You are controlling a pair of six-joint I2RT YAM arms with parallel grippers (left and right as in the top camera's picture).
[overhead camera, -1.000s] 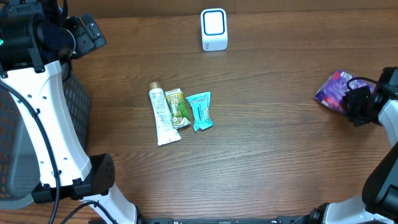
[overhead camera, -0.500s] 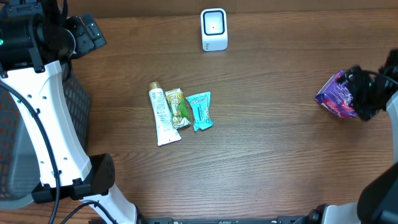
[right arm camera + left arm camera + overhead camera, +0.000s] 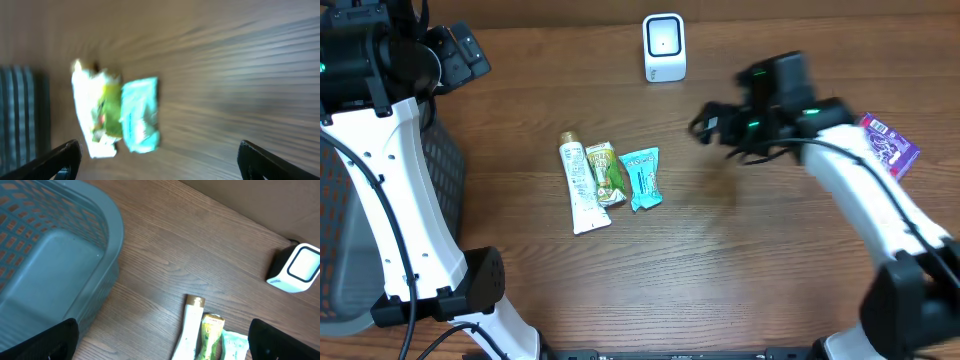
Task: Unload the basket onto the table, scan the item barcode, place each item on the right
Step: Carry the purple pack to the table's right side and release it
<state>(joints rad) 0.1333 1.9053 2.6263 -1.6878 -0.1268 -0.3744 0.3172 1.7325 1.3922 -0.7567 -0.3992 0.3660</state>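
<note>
A dark wooden table [image 3: 760, 260], its grain running side to side, is filling every view. At its middle three items are lying side by side, touching: a teal packet [image 3: 641, 178] of crinkled foil, a glossy green packet [image 3: 607, 172] and a soft white tube [image 3: 582, 186] with a gold cap. All are lying with their long axes roughly 12 to 6, the tube tipping slightly toward 11 to 5.

The right claw [image 3: 710, 122] is hovering empty with its fingers spread wide. The teal packet is sitting at about its 8 o'clock, nearest of the three, so it is probably the one to lift. Its narrow width is lying across 9 to 3, which suits a pinch across it. The right wrist view is showing the row smeared.

The boxy white scanner [image 3: 664, 47] is standing at 12 o'clock from the row. A purple packet [image 3: 890, 143] is lying well apart at 3 o'clock. The left claw [image 3: 460, 52], also spread and empty, is hanging farther off at 10 o'clock, above a perforated plastic basket [image 3: 60, 255].
</note>
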